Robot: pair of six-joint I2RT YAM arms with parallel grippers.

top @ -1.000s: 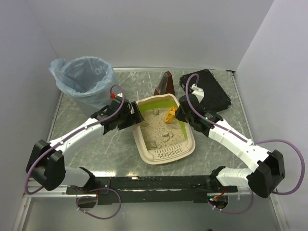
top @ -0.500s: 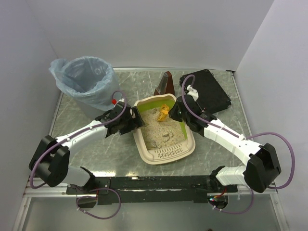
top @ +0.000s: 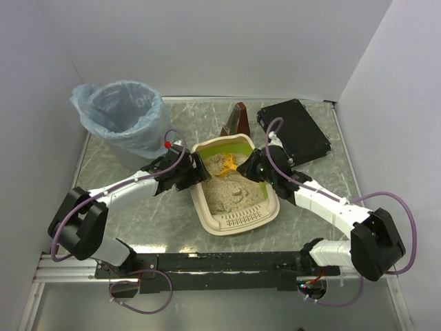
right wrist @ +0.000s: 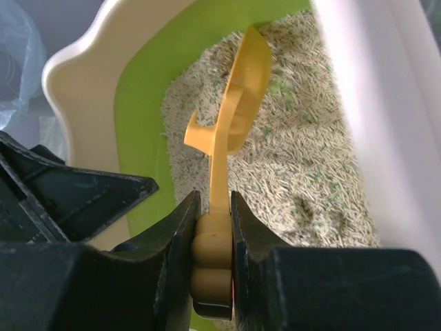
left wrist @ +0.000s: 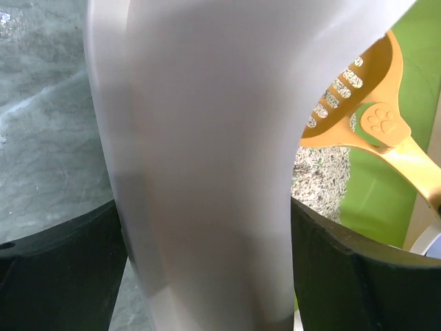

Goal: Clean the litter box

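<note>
Pinching the thin handle of the orange litter scoop (right wrist: 238,110), the right gripper (right wrist: 213,214) has both fingers pressed flat against it. The slotted blade is down in the litter (right wrist: 303,158) at the far left corner, beside the lime-green end wall. A second ago it hung higher and further right, over the middle. The left gripper (top: 196,172) has come in over the left wall of the litter box (top: 241,221). Its fingers (left wrist: 55,269) are set wide astride that wall, which fills the gap between them. The inner finger sits close beside the scoop. The box lies mid-table (top: 165,221) between the arms. A blue-bagged bin (top: 124,117) stands far left and a flat black case (top: 293,127) lies far right.
</note>
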